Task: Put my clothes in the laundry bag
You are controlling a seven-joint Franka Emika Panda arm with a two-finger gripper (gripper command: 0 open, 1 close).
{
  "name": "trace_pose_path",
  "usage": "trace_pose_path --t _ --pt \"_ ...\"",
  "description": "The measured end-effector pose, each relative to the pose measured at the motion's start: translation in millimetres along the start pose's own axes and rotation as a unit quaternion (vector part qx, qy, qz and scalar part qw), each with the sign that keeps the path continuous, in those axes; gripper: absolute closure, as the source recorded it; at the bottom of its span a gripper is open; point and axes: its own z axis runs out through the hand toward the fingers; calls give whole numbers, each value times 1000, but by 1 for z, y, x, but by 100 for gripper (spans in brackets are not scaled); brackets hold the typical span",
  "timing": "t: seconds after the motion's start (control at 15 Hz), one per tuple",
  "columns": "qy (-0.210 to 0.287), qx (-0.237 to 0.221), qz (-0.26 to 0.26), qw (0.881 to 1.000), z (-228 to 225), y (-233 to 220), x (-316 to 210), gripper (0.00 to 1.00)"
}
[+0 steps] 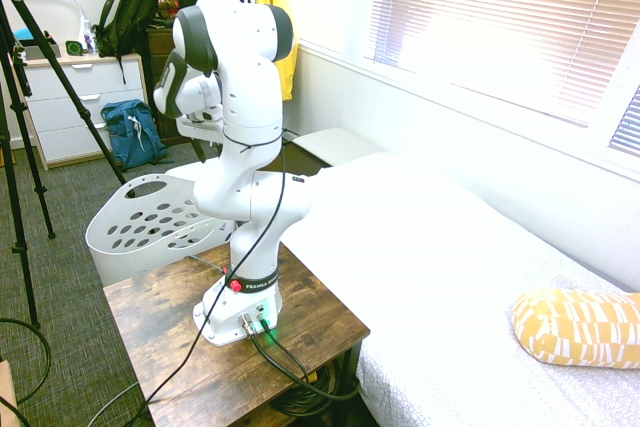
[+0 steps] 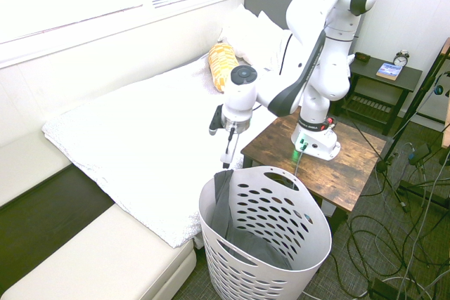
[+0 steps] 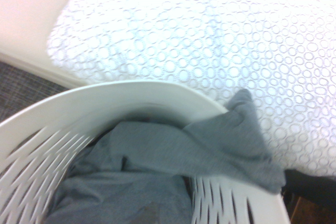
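2nd ext. view: claw (image 2: 226,166) pointing down at the bed-side rim of the wht basket (image 2: 311,249), right at the top end of the dk grey garment (image 2: 222,205). Can't tell if claw is spread or pressed together, nor if it's touching the cloth. Garment mostly in basket: bunched on the bottom, w/ a strip running up the inner wall and its end poking above the rim. Wrist view, close up: same cloth, folded, one pointed end lying over the rim against the wht bedding; slotted basket walls around it. Basket is on the floor beside the wood table (image 2: 351,168) that carries the arm (image 2: 320,68), near the corner of the bed (image 2: 140,138). On bed: yellow/wht patterned pillow (image 2: 223,67) + wht pillows (image 2: 246,36). Cream bench (image 2: 105,254) nearby. Behind, dk side table (image 2: 383,75) w/ clock (image 2: 401,58) + book (image 2: 389,71). 1st ext. view: blue backpack (image 1: 134,134) on floor by wht dresser (image 1: 75,107), dk green backpack (image 1: 127,17) above, yellow garment (image 1: 284,27) hanging near the window.
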Motion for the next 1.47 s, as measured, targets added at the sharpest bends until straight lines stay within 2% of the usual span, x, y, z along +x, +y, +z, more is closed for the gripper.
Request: trace_pose_path --t 0.27,0.53,0.8,1.13,1.27,1.47 --pt "-30 -17 80 996 64 2 74 0" --pt "-80 -41 154 984 130 20 133 0" --pt "-122 -58 183 974 161 16 113 0" --pt "-177 -74 226 955 198 13 108 0" --pt "-196 -85 231 949 202 6 99 0" --pt "-226 -130 243 934 194 -5 92 0"
